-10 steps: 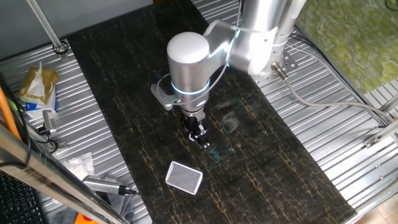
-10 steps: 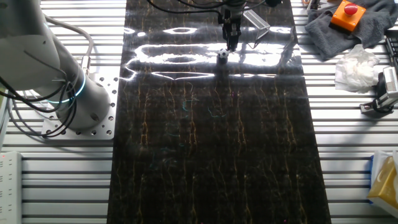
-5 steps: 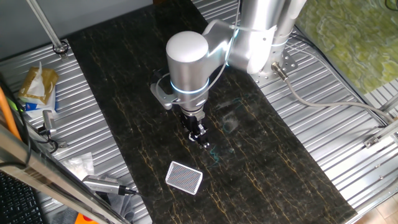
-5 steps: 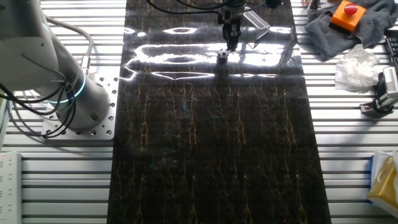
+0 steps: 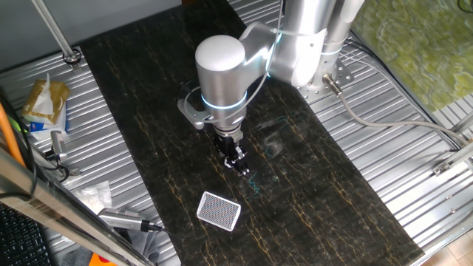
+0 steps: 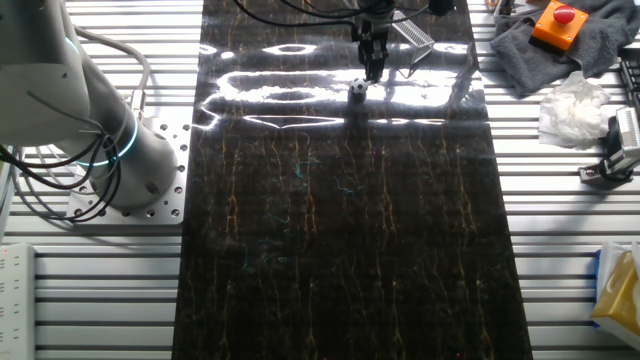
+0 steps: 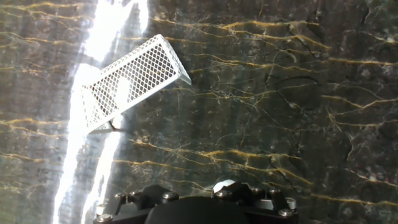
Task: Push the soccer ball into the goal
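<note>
One goal point(image 7: 127, 81) lies tilted, long axis running lower-left to upper-right in the hand view.

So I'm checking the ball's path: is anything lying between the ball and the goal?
Nothing besides the gripper itself. In the hand view, only bare dark tabletop lies before the goal. In the other fixed view, the ball sits at the gripper's tip.

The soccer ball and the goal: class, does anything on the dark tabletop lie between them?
Nothing visible does. The soccer ball sits beside the gripper, and only bare dark tabletop shows on the way to the goal.
</note>
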`<move>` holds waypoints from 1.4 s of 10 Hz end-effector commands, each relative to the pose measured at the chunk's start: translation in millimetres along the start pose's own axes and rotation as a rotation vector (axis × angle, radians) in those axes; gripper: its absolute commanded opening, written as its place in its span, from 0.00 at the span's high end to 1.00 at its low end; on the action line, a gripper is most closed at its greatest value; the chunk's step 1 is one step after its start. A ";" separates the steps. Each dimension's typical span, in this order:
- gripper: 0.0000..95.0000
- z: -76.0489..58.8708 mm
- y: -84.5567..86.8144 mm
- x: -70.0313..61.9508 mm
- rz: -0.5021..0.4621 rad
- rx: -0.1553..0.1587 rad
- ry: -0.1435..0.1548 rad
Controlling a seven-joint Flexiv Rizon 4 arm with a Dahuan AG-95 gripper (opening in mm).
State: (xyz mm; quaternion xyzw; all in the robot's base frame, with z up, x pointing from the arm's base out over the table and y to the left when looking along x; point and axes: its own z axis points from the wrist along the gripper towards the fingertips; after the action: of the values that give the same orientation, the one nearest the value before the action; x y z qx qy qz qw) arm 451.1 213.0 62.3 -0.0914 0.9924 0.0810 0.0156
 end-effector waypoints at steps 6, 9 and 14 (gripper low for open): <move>0.20 -0.3 -0.4 0.4 0.002 0.005 -0.006; 0.20 -0.3 -0.4 0.4 -0.004 0.005 -0.007; 0.20 -4.8 0.7 1.1 0.011 -0.045 0.001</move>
State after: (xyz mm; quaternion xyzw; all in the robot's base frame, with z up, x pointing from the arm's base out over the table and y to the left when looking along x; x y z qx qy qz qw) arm 449.0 211.5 69.4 -0.0820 0.9916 0.0997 0.0080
